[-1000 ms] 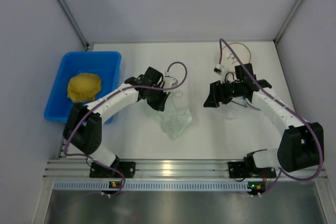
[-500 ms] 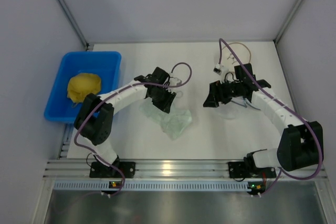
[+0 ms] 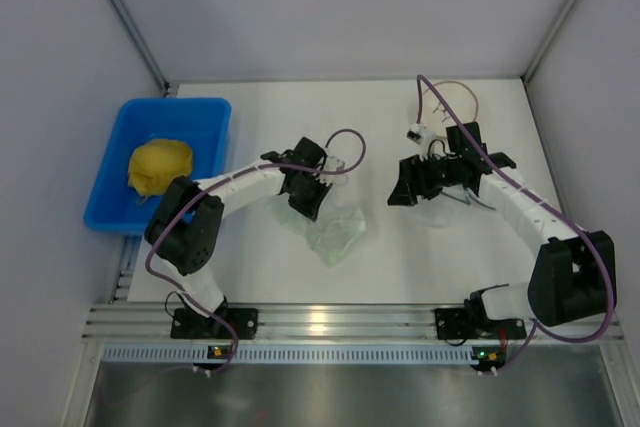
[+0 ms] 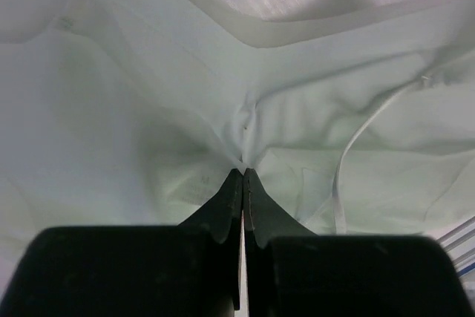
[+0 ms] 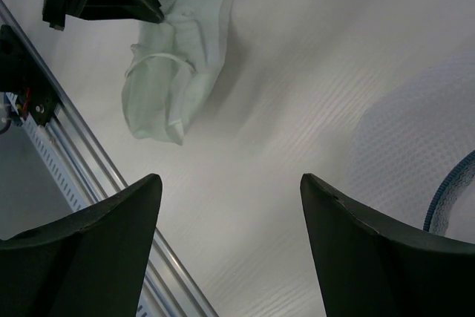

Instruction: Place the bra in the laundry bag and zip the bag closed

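Note:
The pale mint-green bra (image 3: pixel 333 232) lies crumpled on the white table between the arms. My left gripper (image 3: pixel 309 198) is down on its upper left part. In the left wrist view the bra (image 4: pixel 148 94) fills the frame and the left gripper (image 4: pixel 243 171) is shut on a pinched fold of it. My right gripper (image 3: pixel 402 190) is open and empty, hovering right of the bra. In the right wrist view the right gripper (image 5: pixel 230 180) frames bare table, with the bra (image 5: pixel 178 72) at upper left. The mesh laundry bag (image 5: pixel 415 139) (image 3: pixel 450 212) lies at the right, partly under the right arm.
A blue bin (image 3: pixel 205 117) holding a yellow cloth lump (image 3: pixel 160 167) stands at the far left. A tan cable loop with a small white plug (image 3: pixel 415 131) lies at the back right. The aluminium rail (image 3: pixel 330 322) runs along the near edge.
My left arm has lowered its gripper onto the bra's upper left part. The bra and the right arm have stayed in place.

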### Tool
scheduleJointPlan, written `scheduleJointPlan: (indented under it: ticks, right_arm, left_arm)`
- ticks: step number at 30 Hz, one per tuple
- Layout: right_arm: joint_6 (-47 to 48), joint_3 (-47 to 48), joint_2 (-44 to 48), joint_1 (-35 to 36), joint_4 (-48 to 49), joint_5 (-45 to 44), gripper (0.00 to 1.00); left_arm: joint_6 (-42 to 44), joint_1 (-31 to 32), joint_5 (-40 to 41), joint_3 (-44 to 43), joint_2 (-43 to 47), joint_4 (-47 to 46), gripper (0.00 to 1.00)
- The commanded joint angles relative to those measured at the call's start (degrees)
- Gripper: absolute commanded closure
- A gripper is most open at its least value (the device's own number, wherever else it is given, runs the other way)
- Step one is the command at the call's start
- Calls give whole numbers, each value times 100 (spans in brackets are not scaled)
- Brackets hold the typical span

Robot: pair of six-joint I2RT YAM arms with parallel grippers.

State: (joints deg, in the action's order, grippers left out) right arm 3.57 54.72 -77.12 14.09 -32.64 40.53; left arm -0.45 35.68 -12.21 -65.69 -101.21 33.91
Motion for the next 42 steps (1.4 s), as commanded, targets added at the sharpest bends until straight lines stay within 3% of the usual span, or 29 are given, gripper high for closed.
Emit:
scheduleJointPlan:
  ticks: [1, 5, 11, 16, 21, 29, 42]
  right_arm:
    - [82, 39, 180, 24, 74, 33, 24]
    - [82, 13, 180, 41, 100, 69, 24]
    - [64, 4, 101, 42, 118, 78, 24]
    - [135, 65, 110, 42, 4, 25, 24]
    - [108, -14, 162, -11, 12, 42, 24]
    - [100, -49, 171, -46, 56, 51, 24]
    - [231, -84, 171, -196, -67, 34, 24]
  left_arm:
    - [220, 9, -27, -14, 934, 36, 100]
    - [326, 18, -237, -84, 1200, 125, 100]
    - [238, 114, -686, -383, 533, 72, 99]
    - [229, 115, -757, -664, -4, -33, 71]
    - [369, -70, -591, -1357, 110, -95, 63]
    - [888, -149, 568, -2289, -662, -34, 62]
    - [1196, -220, 878, -3090, -1884, 371, 67]
